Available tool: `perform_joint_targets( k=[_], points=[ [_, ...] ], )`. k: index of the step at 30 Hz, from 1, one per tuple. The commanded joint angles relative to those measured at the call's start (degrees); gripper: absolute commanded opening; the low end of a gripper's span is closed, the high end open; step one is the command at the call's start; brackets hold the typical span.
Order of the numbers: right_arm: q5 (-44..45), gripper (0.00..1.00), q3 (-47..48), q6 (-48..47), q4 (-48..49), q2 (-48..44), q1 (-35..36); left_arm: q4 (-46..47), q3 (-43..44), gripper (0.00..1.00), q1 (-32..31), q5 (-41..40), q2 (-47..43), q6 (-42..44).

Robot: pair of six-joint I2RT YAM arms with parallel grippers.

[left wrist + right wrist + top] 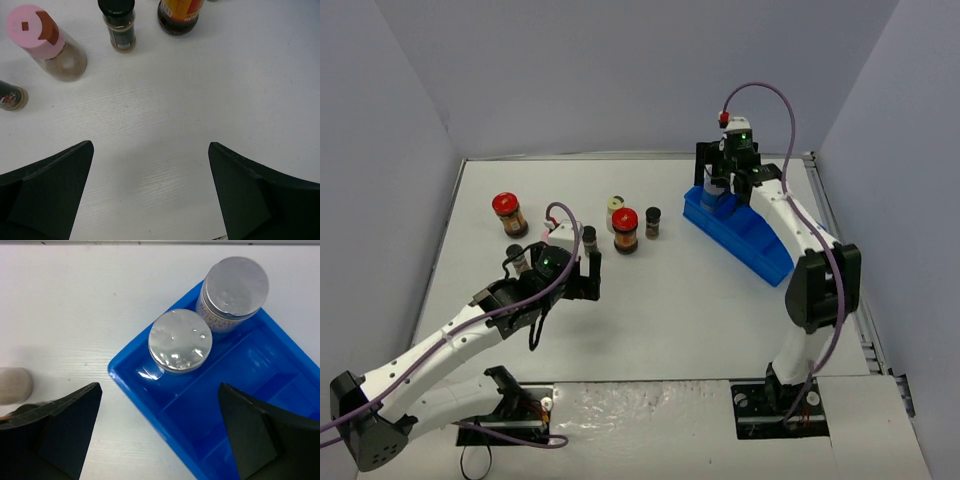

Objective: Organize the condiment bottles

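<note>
right gripper hangs spread wide and empty over the far end of the blue tray. grey-capped jars stand side by side in its far-end compartment, so two of nine done. left gripper is also spread and empty, well above the table. just beyond it are the pink-lidded jar, a dark-capped jar and a red-lidded jar. cream-lidded jar, second red-lidded jar and two more tiny ones stand loose further out. seven to go, i reckon.

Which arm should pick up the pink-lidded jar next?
Left. The left gripper, jaws open, hovers just short of the pink-lidded jar; the right gripper is across the table over the blue tray.
</note>
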Motion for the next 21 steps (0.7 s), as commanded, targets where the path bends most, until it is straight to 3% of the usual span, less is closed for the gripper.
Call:
perform_joint_targets(
  k=[1, 9, 21],
  points=[
    [-2.6, 1.00, -2.7, -0.2, 1.0, -13.6, 1.2, 2.5, 6.0, 0.97, 2.6, -1.8, 1.8, 0.7],
    [-4.2, 1.00, -9.8, -3.6, 0.9, -22.9, 9.9, 0.6, 10.5, 0.97, 11.8, 1.3, 3.7, 1.0],
    [-10.2, 1.00, -6.8, -9.1, 6.0, -11.2, 21.1, -3.0, 5.8, 0.97, 28.2, 5.1, -5.1, 7.4]
  ],
)
